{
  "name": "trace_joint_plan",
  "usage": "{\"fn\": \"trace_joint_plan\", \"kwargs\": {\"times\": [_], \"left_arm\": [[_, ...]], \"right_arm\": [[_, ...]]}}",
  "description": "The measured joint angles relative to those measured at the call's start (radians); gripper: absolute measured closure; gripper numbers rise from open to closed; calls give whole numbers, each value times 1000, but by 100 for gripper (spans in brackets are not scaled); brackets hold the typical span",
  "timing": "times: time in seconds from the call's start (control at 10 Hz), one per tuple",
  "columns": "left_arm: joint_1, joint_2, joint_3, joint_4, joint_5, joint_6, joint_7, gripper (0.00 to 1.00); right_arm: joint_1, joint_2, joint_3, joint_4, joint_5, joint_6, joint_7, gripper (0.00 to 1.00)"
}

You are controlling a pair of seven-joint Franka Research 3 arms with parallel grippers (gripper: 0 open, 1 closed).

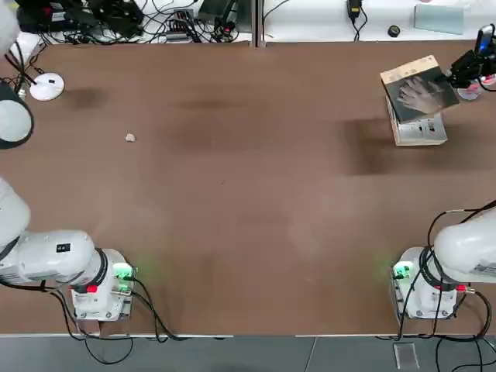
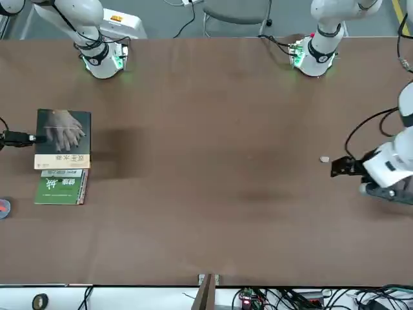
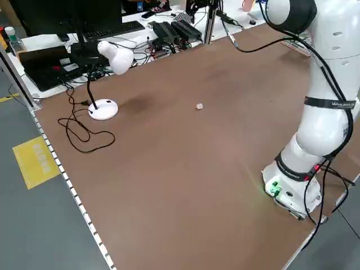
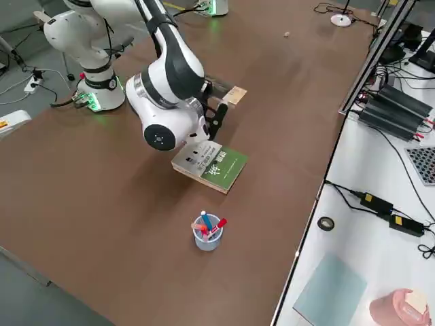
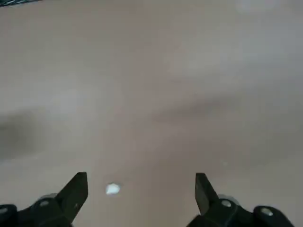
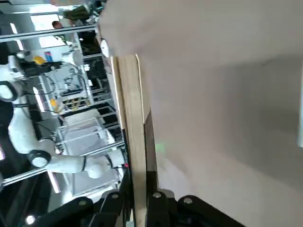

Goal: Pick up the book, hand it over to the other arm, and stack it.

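Several views show right fingers (image 2: 33, 137) pinching the book (image 2: 62, 138); left fingers (image 5: 75, 191) wide.

the work surface is a broad brown matte table (image 1: 248, 194). a white bench (image 4: 353, 224) runs along its far edge, carrying black power adapters (image 4: 397, 112), tangled black cables (image 1: 155, 23) and a roll of black tape (image 4: 326, 223). a white gooseneck desk lamp (image 3: 109, 67) stands on a round base at one table corner. the floor (image 3: 34, 225) is grey, marked with a yellow square patch (image 3: 38, 160). a grey chair (image 2: 235, 13) stands behind the table.
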Motion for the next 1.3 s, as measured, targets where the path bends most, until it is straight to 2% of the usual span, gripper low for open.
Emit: {"fn": "trace_joint_plan", "kwargs": {"times": [0.3, 0.6, 0.8, 1.1, 1.3], "left_arm": [[24, -61, 10, -3, 2, -132, -4, 0], [19, -142, 40, -57, 2, -173, -10, 0], [0, -214, 66, -147, 0, -147, -20, 0], [-89, -347, 152, -371, -1, 3, -35, 0], [-107, -410, 173, -495, -1, 71, -52, 0]], "right_arm": [[-42, 43, -2, 37, -20, 1, -48, 85], [-70, 104, -2, 54, -20, 25, -97, 85], [-83, 139, -2, 73, -20, 31, -134, 85], [-112, 173, -2, 102, -19, 30, -175, 85], [-130, 186, -1, 117, -19, 30, -216, 85]]}}
